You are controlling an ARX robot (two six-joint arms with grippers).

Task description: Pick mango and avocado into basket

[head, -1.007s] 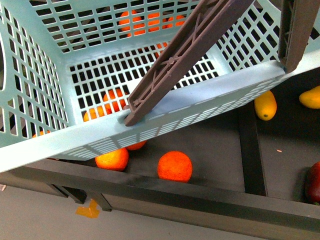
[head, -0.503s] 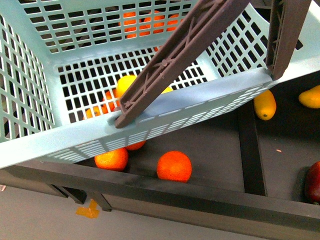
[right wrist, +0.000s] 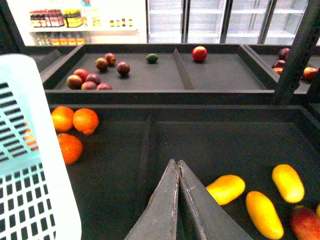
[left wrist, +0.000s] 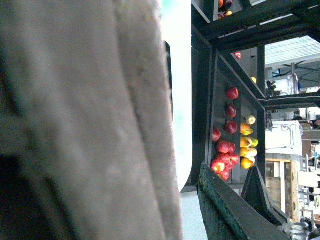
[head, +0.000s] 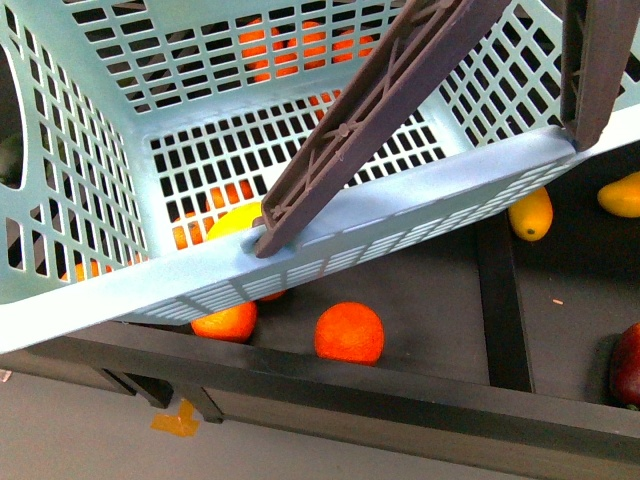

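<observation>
The teal basket (head: 330,225) hangs tilted across the upper front view, its brown handles (head: 370,110) raised. A yellow mango (head: 238,222) lies inside it against the near wall. My left gripper (left wrist: 192,175) is shut on the basket; a blurred brown handle (left wrist: 90,125) fills that view beside one dark finger (left wrist: 225,210). My right gripper (right wrist: 176,163) is shut and empty above the dark shelf, with the basket's wall (right wrist: 35,165) beside it. Three mangoes (right wrist: 225,189) lie close to it. The avocado (right wrist: 152,58) sits on the farther shelf tray.
Oranges (head: 349,332) lie on the shelf under the basket, with more oranges (right wrist: 75,121) by its wall. Two mangoes (head: 530,212) and a red apple (head: 628,365) lie to the right. Dark red fruits (right wrist: 95,75) and a red apple (right wrist: 199,53) share the avocado's shelf. A black divider (head: 500,300) splits the trays.
The basket swung left, then back right. A yellow mango appeared inside it and has slid down to the near wall.
</observation>
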